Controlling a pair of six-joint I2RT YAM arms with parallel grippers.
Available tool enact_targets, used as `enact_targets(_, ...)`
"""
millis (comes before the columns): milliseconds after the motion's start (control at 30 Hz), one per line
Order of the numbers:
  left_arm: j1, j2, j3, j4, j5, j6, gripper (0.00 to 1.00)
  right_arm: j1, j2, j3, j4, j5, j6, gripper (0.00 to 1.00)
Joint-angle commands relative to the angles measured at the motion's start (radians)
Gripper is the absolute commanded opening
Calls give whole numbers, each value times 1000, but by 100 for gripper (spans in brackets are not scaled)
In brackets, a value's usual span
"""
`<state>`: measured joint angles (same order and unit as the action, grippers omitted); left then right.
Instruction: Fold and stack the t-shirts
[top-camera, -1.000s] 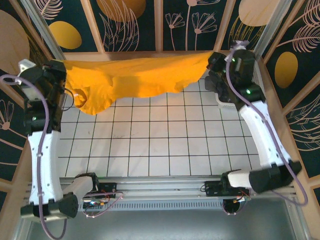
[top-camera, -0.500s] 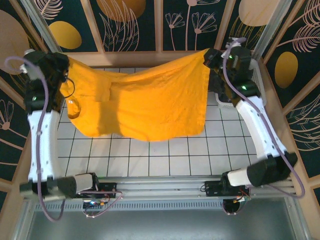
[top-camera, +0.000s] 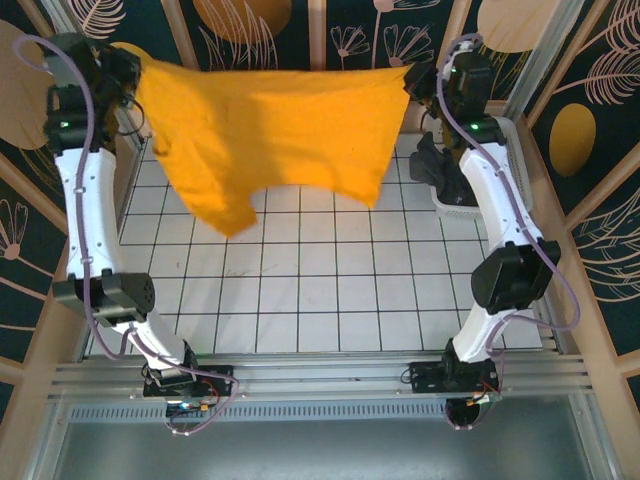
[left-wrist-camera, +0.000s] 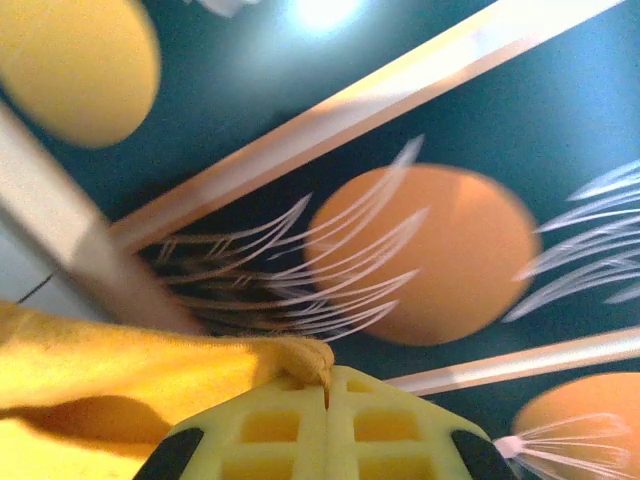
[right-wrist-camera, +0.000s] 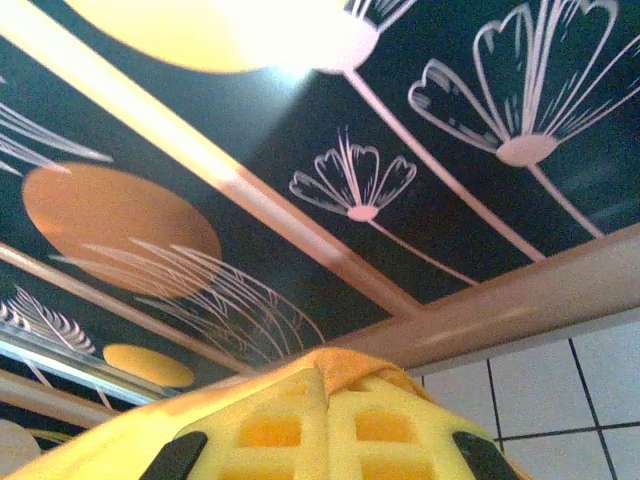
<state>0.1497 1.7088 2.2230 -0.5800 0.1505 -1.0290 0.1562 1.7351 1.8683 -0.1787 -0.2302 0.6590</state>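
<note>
While left gripper (top-camera: 128, 62) and right gripper (top-camera: 412, 82) each clamp a top corner of the orange shirt (top-camera: 270, 130), it hangs spread across the upper frame, above the table (top-camera: 330, 300). Step: spreading, fold not begun; next calls for laying it flat. Versus half a second earlier, arms farther forward, top edge straighter.

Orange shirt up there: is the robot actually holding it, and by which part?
Yes. The orange-yellow t-shirt hangs spread out: the left gripper and the right gripper each pinch one end of its top edge.
</note>
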Motion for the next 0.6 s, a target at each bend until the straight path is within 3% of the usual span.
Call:
enact_targets(0, 8, -132, 3, -93, -119, 69, 0, -38, -147, -81, 39, -3, 48, 0)
enact_targets(100, 8, -341, -300, -17, -157, 46, 0, -43, -295, -270, 46, 19, 57, 0)
enact_targets(200, 8, -516, -634, 35, -122, -3, 0, -43, -429, -474, 18, 41, 55, 0)
enact_targets(333, 8, -700, -1023, -11, -117, -36, 6, -43, -585, -798, -5, 40, 77, 0)
enact_targets(367, 8, -737, -1101, -15, -128, -29, 16, -44, -607, -871, -9, 31, 81, 9)
enact_targets(433, 8, -784, -1230, -20, -133, -16, 46, -42, -621, -976, -33, 30, 73, 41)
enact_targets(467, 8, -788, -1291, -21, -121, 0, 54, -40, -620, -1019, -52, 44, 65, 55)
enact_targets(500, 8, -783, -1328, -23, -103, 11, 60, -42, -614, -1051, -68, 58, 58, 64)
enact_targets(567, 8, -762, -1394, -35, -62, 35, 62, -40, -599, -1093, -89, 71, 32, 67)
